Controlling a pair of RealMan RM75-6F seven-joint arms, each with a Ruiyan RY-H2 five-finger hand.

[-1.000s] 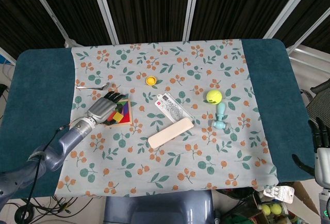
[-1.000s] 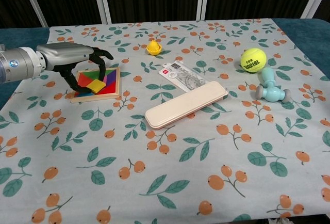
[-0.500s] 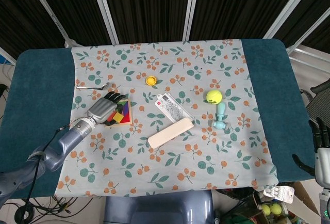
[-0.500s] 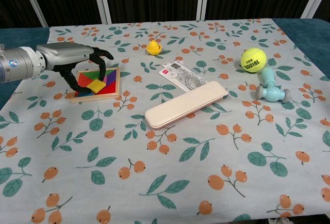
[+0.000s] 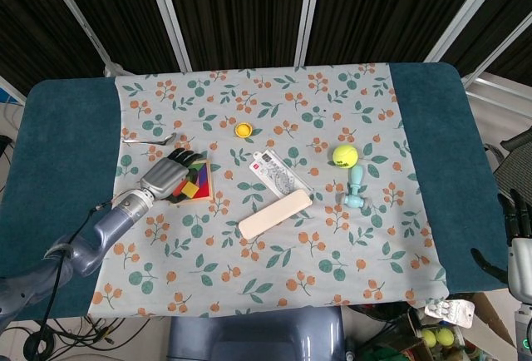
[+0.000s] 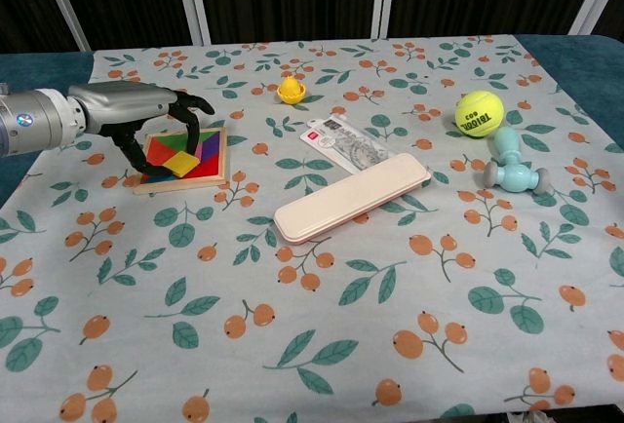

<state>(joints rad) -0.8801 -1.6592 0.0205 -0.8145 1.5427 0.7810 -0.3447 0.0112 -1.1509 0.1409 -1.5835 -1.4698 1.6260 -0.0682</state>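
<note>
One left hand (image 6: 146, 116), fingers curled over the puzzle tray (image 6: 200, 165) at left of frame, apparently gripping the yellow piece, should clamp its edges squarely.

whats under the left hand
The left hand arches over the colourful puzzle tray; its fingers cover the tray's left side, hiding the pieces there.

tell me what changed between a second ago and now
Nothing visibly changed. The left hand still hangs with curled fingers over the left edge of the colourful tangram puzzle, and the right hand stays off the table's right edge. The tennis ball and beige case have not moved.
</note>
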